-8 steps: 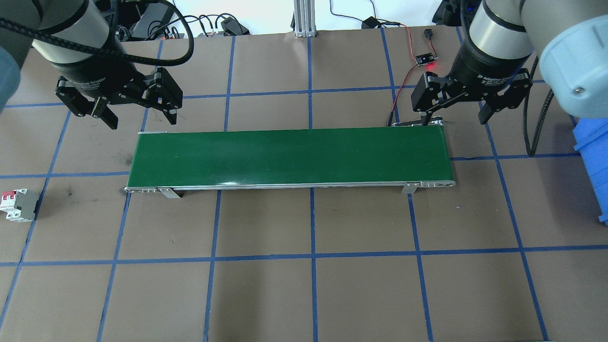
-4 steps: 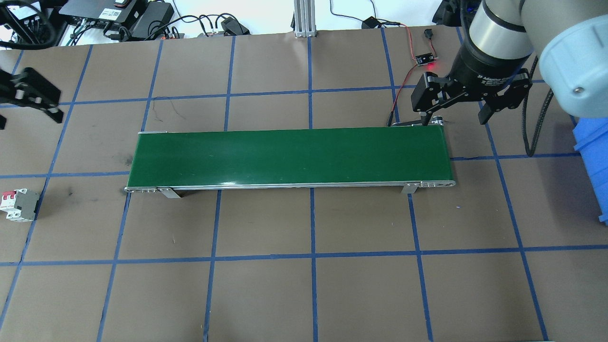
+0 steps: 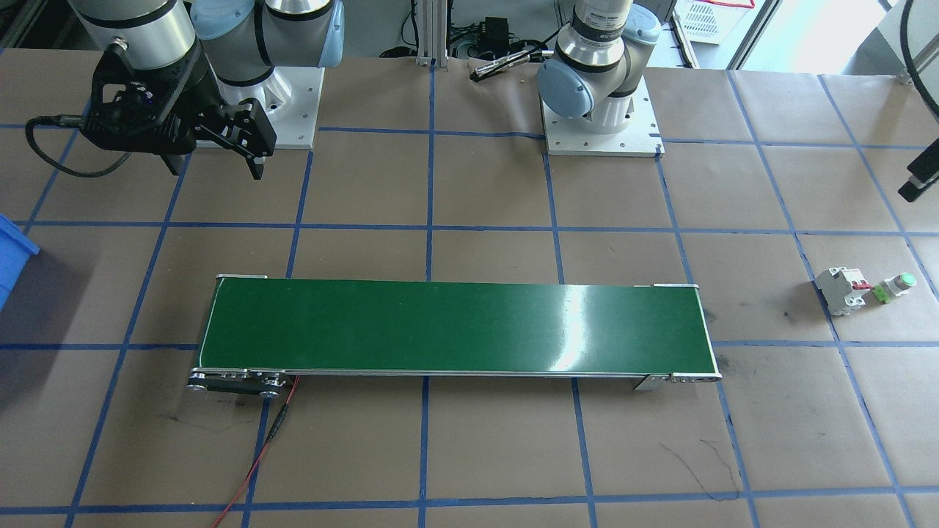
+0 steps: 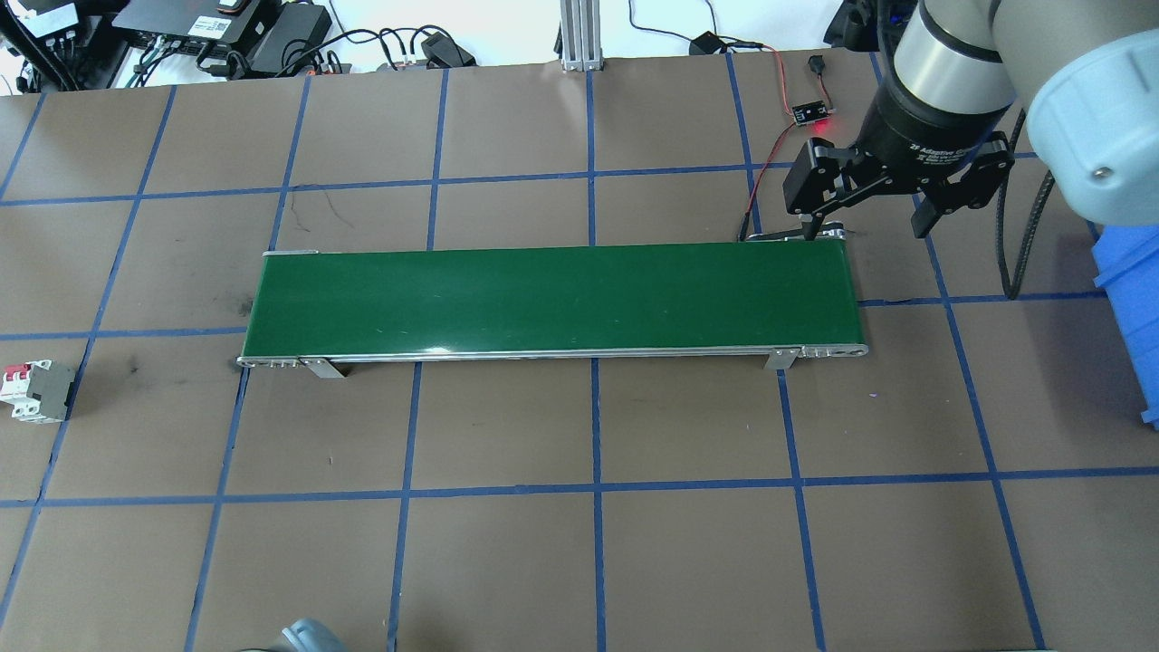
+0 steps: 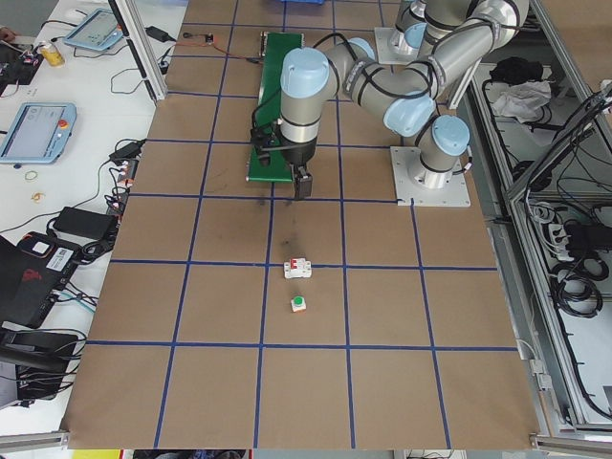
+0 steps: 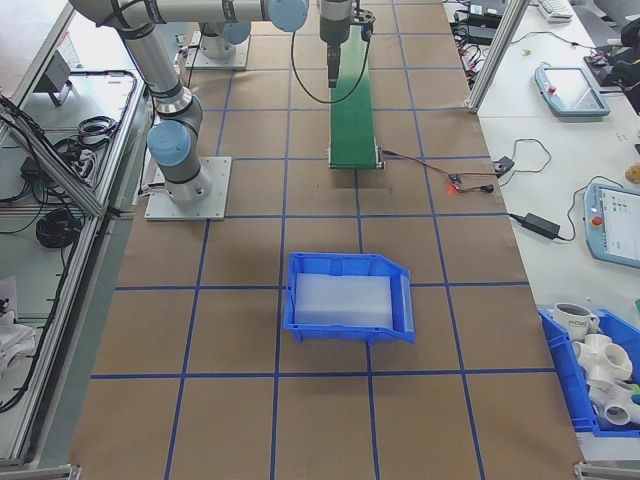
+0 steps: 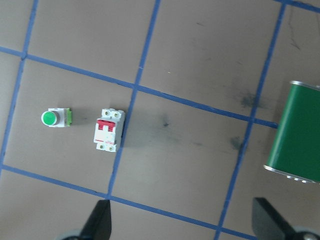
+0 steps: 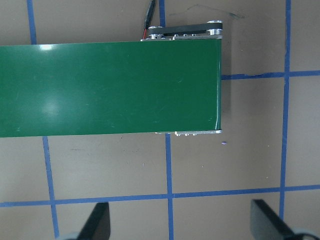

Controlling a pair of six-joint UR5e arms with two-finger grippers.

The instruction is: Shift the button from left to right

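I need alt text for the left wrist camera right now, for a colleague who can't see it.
Looking straight down on the brown, blue-gridded table: a green-capped button lies beside a white breaker with red levers, apart from it. A green conveyor belt's end shows at right; the left gripper's open jaws frame the bottom edge.

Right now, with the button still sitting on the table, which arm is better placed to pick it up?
The left. Its wrist camera looks straight down on the button beside the breaker, with the left gripper open. The right gripper hangs over the far end of the belt, away from it.
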